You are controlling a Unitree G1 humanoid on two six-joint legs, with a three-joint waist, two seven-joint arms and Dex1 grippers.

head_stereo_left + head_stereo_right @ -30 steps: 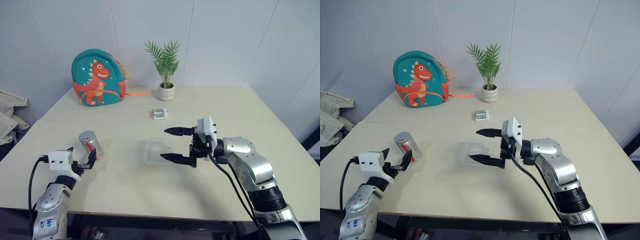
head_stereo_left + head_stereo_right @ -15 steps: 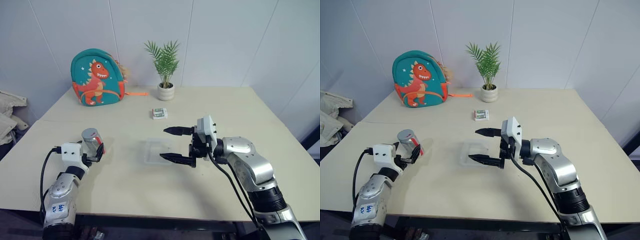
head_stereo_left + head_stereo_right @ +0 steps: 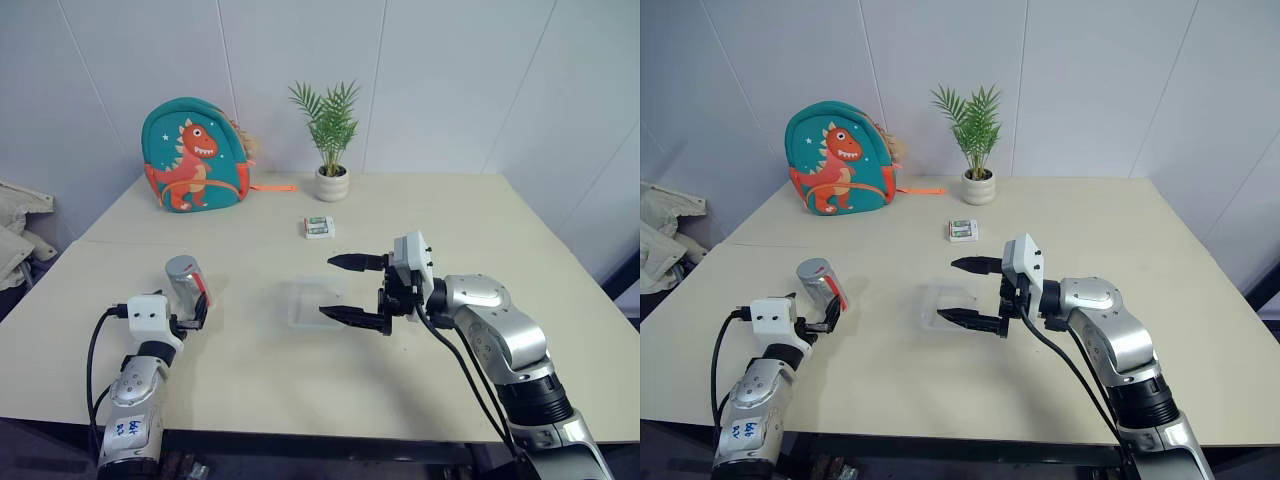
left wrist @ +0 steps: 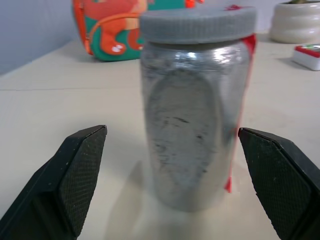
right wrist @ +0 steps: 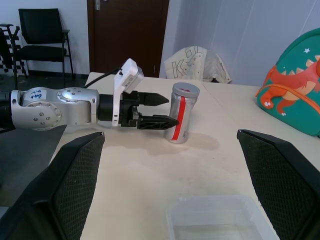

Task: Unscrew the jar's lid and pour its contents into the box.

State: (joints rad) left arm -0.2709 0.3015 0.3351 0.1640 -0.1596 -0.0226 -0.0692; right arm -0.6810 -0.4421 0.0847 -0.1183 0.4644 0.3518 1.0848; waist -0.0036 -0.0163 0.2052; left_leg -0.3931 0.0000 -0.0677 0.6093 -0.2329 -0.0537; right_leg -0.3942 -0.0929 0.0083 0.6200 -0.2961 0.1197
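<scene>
Grey lid [image 4: 197,23] sits screwed on the upright jar [image 3: 185,282], nothing poured. Left gripper [image 3: 187,312], fingers wide, brackets the jar without gripping. Right gripper [image 3: 354,289] gapes empty over the box [image 3: 317,302]. Every step remains.

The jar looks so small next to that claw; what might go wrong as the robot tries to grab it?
The jar stands upright between the open fingers of the left gripper, not yet gripped. If one finger meets it first, it might tip or slide on the table. The lid is on, so little would spill. The right gripper hangs open over the box and could knock it when it moves.
</scene>
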